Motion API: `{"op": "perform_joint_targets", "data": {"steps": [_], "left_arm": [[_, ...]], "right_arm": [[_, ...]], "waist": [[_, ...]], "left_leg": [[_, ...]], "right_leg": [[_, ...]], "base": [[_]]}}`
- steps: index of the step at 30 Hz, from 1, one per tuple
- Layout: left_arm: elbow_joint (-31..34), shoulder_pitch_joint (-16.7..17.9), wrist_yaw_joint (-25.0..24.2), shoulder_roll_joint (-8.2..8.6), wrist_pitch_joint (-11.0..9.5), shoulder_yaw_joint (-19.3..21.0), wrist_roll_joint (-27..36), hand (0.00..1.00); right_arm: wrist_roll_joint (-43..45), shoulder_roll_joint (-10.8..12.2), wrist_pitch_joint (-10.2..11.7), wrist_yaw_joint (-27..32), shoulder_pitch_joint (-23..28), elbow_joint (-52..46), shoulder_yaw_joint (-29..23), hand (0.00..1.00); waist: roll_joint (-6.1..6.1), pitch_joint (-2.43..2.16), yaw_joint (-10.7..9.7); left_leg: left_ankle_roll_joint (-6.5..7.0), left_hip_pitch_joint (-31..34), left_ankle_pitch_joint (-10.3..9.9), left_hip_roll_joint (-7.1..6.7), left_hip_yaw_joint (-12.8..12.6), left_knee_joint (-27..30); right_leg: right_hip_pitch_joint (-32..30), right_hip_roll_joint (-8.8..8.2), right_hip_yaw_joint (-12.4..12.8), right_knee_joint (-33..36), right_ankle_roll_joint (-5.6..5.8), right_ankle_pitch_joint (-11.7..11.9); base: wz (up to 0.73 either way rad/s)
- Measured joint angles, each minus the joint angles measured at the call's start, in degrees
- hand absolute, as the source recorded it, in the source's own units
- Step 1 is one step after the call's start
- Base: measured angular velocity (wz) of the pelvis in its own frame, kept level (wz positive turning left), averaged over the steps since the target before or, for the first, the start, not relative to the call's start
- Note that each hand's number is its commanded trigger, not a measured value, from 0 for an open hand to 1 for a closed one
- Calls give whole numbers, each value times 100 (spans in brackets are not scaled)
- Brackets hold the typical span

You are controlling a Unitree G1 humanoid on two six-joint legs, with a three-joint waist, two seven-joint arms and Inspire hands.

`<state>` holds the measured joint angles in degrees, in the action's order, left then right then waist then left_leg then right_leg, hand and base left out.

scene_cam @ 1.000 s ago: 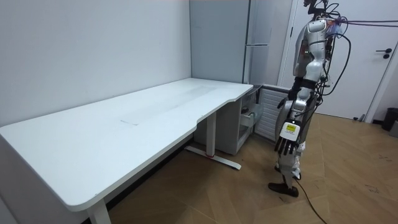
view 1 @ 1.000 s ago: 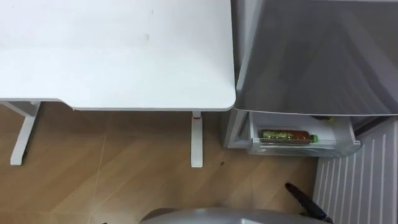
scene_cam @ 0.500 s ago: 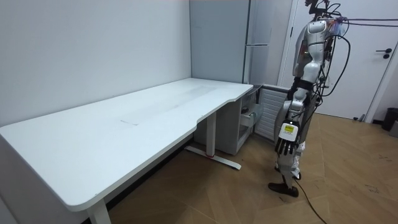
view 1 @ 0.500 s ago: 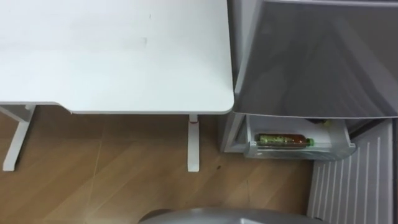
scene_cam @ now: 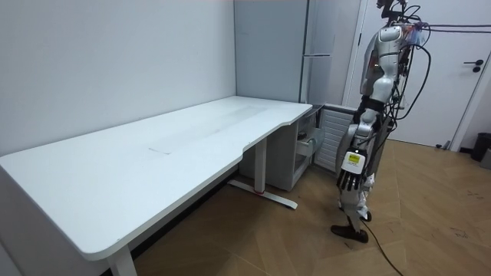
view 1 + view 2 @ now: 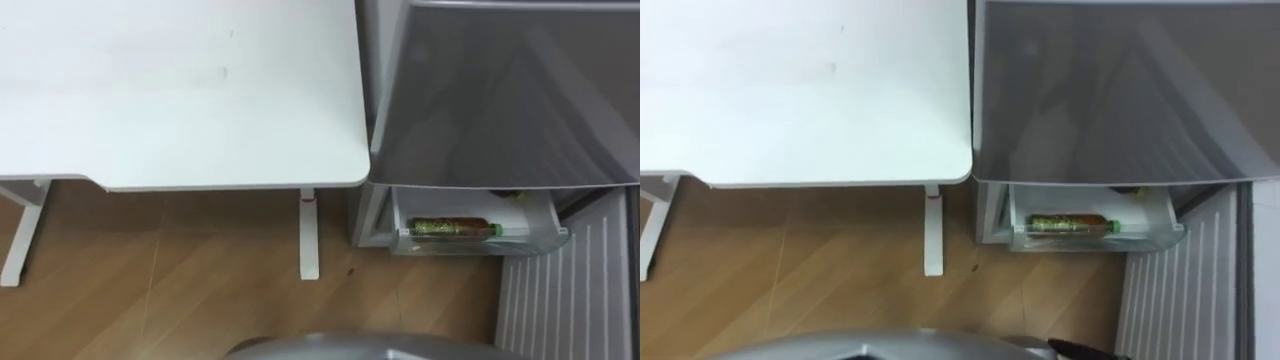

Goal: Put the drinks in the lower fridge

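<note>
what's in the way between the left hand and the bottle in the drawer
Nothing visible. The bottle lies in the open lower drawer, and the left hand hangs open at the robot's side.

A bottle (image 6: pixel 453 228) with a green cap lies on its side in the open lower fridge's drawer (image 6: pixel 480 241), cap pointing right.
</note>
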<state>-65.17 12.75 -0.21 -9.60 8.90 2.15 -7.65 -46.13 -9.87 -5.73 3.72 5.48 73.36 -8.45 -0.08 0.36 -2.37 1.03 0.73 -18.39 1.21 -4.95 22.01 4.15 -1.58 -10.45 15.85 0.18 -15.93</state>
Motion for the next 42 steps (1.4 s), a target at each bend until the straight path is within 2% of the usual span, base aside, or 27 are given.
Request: {"op": "perform_joint_targets", "data": {"steps": [1, 2, 4, 6, 7, 9, 10, 12, 15, 17, 18, 20, 22, 24, 25, 27, 30, 33, 36, 38, 42], "left_arm": [[-6, 1, 7, -3, -34, 0, 6, 0], [-5, -7, 19, -11, -111, 1, 8, 0], [-10, -54, 120, -11, -236, 3, 80, 0], [-75, -162, 199, 4, -381, -12, 141, 0], [-78, -211, 211, 8, -414, -17, 145, 0], [-124, -385, 258, -4, -496, -55, 212, 0], [-139, -433, 260, -16, -536, -73, 251, 0], [-205, -583, 345, -45, -600, -122, 271, 0], [-396, -809, 472, -66, -667, -248, 377, 0], [-544, -938, 473, -82, -685, -298, 377, 0], [-564, -1020, 470, -99, -689, -303, 371, 0], [-571, -1121, 471, -104, -729, -324, 371, 0], [-574, -1234, 473, -113, -761, -500, 375, 0], [-576, -1352, 474, -135, -768, -632, 492, 0], [-567, -1399, 477, -193, -775, -761, 672, 0], [-550, -1509, 481, -261, -793, -913, 835, 0], [-550, -1607, 486, -268, -816, -937, 1094, 0], [-549, -1605, 509, -330, -826, -934, 1466, 0], [-377, -1574, 516, -444, -816, -945, 1603, 0], [-293, -1576, 523, -456, -840, -956, 1626, 0], [-59, -1578, 619, -521, -933, -1057, 1710, 0]], "right_arm": [[-296, -1, 8, 49, -36, -31, -85, 0], [-909, -4, 36, 136, -128, -151, -206, 0], [-1723, -6, 149, 165, -348, -245, -382, 0], [-2576, -17, 379, 254, -779, -236, -541, 0], [-2777, -25, 443, 253, -888, -236, -545, 0], [-3435, -23, 638, 213, -1300, -250, -548, 0], [-3534, -21, 657, 205, -1397, -275, -549, 0], [-3813, -29, 761, 164, -1741, -327, -549, 0], [-4312, -102, 923, 81, -2113, -285, -588, 0], [-4426, -135, 1003, -29, -2377, -202, -679, 0], [-4433, -175, 1005, -93, -2548, -179, -693, 0], [-4529, -272, 1010, -172, -2772, -180, -759, 0], [-4654, -394, 1041, -187, -2922, -187, -790, 0], [-4678, -505, 1081, -181, -3041, -204, -792, 0], [-4735, -556, 1082, -176, -3129, -221, -763, 0], [-4845, -743, 1074, -189, -3367, -220, -741, 0], [-4883, -982, 1070, -312, -3617, -221, -731, 0], [-4927, -1055, 1074, -499, -3823, -219, -729, 0], [-5039, -1080, 1062, -580, -3841, -221, -723, 0], [-5069, -1119, 1068, -582, -3861, -225, -666, 0], [-5116, -1222, 1093, -558, -3861, -292, -512, 0]], "waist": [[1, 2, -22], [54, -22, -21], [99, -9, -35], [166, 44, -24], [157, 38, -14], [253, 81, 96], [269, 87, 131], [257, 122, 258], [225, 135, 404], [193, 141, 440], [165, 143, 466], [139, 157, 488], [104, 166, 572], [67, 182, 621], [2, 181, 644], [-76, 184, 716], [-112, 201, 735], [-134, 211, 744], [-166, 213, 779], [-179, 218, 808], [-211, 217, 769]], "left_leg": [[2, 67, -22, 5, 13, 96], [0, 237, -75, 11, 21, 278], [2, 557, -112, 22, 27, 531], [3, 997, -112, 33, 40, 858], [3, 1129, -112, 40, 38, 948], [4, 1677, -111, 62, 38, 1237], [6, 1841, -110, 63, 47, 1301], [25, 2436, -97, 30, 34, 1627], [17, 3154, -43, 6, 52, 1998], [18, 3524, 89, -26, 74, 2024], [19, 3790, 184, -35, 78, 2035], [-12, 4157, 298, -91, 123, 2059], [-26, 4451, 371, -109, 142, 2107], [-43, 4720, 437, -126, 188, 2151], [-52, 4888, 467, -139, 193, 2182], [-75, 5287, 493, -166, 226, 2324], [-66, 5704, 504, -270, 269, 2519], [-65, 6090, 475, -312, 326, 2761], [-52, 6496, 424, -303, 412, 3037], [-6, 6677, 385, -306, 411, 3207], [17, 6948, 329, -403, 411, 3416]], "right_leg": [[-73, -8, -8, 101, 1, -34], [-306, -33, -33, 323, -12, -113], [-674, -63, -25, 695, -33, -192], [-1173, -102, -20, 1143, -58, -229], [-1316, -109, -18, 1241, -64, -233], [-1837, -131, -39, 1536, -121, -269], [-2003, -142, -38, 1654, -135, -279], [-2710, -219, 30, 2182, -183, -397], [-3471, -306, 89, 2709, -221, -483], [-3862, -387, 65, 2827, -224, -458], [-4139, -405, 56, 2893, -273, -414], [-4515, -447, 23, 2998, -267, -343], [-4825, -455, 16, 3092, -309, -308], [-5073, -534, -52, 3167, -336, -271], [-5258, -548, -42, 3248, -354, -272], [-5659, -608, -83, 3442, -423, -280], [-6074, -735, -97, 3756, -496, -349], [-6404, -844, -201, 4010, -547, -442], [-6716, -876, -298, 4205, -587, -488], [-6864, -939, -335, 4355, -607, -527], [-7113, -1115, -341, 4646, -568, -641]], "base": [[7], [0], [-5], [0], [0], [0], [0], [0], [5], [12], [14], [16], [12], [14], [12], [13], [26], [18], [12], [2], [15]]}}
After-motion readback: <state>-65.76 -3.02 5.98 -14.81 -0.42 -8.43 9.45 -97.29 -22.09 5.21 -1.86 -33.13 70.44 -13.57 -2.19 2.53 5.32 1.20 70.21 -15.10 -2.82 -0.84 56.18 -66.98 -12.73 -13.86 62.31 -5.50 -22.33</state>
